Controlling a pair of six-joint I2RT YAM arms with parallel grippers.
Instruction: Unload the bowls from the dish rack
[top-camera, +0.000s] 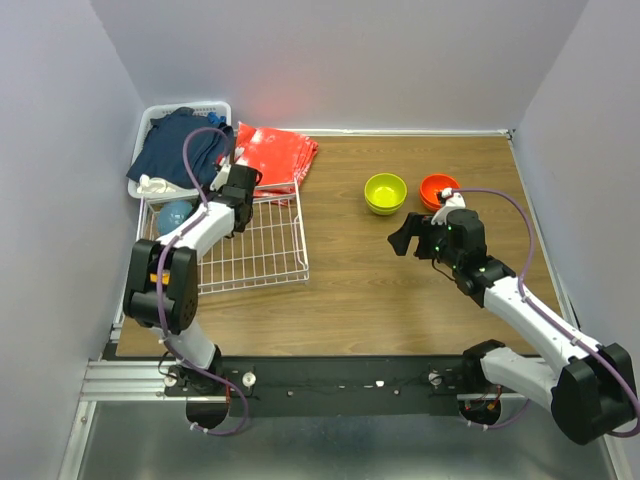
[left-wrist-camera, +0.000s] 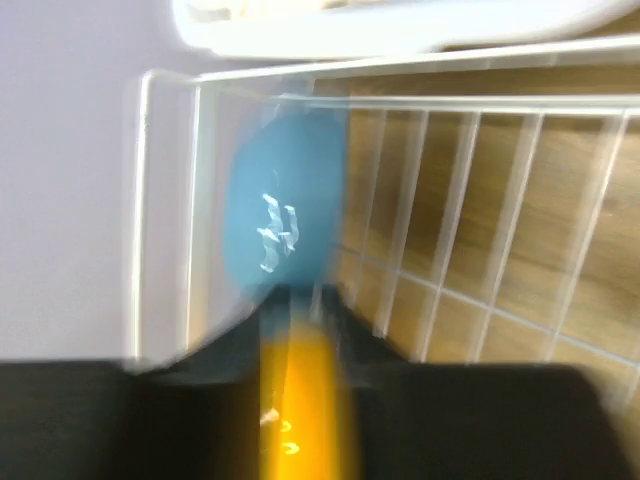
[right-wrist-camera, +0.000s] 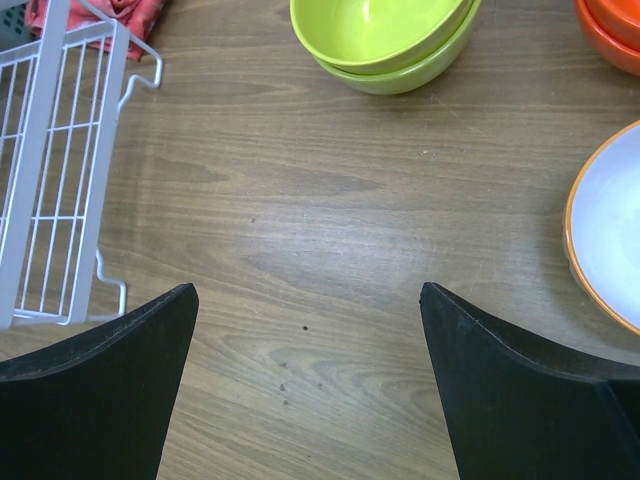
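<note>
Now, left end effector (left-wrist-camera: 300, 310): clamped narrow on the rim of the yellow bowl (left-wrist-camera: 300, 400), near the rack's 11 o'clock corner; the left wrist view is blurred.
Yellow bowl: inside the rack, mostly hidden under the arm from above.
Right end effector (right-wrist-camera: 308, 290): fingers spread wide with nothing between them, hovering over bare counter (top-camera: 400, 300) at 3 o'clock of the rack.
Rack (top-camera: 270, 250): white wire grid on the counter's 9 o'clock side, with its right end showing at 10 o'clock in the right wrist view.
Blue bowl (top-camera: 175, 215): in the rack's 11 o'clock corner, at 12 o'clock of the yellow bowl and close to it; whether they touch cannot be told.
Lime bowls (top-camera: 385, 192): two nested, out on the counter at 1 o'clock, well apart from the rack.
Red-orange bowls (top-camera: 437, 188): stacked just beside the lime pair, at its 3 o'clock.
Red packet (top-camera: 275, 155): crinkled, at the rack's far edge.
Basket (top-camera: 215, 107): white, at the counter's 11 o'clock corner, holding dark blue clothes (top-camera: 180, 145).
</note>
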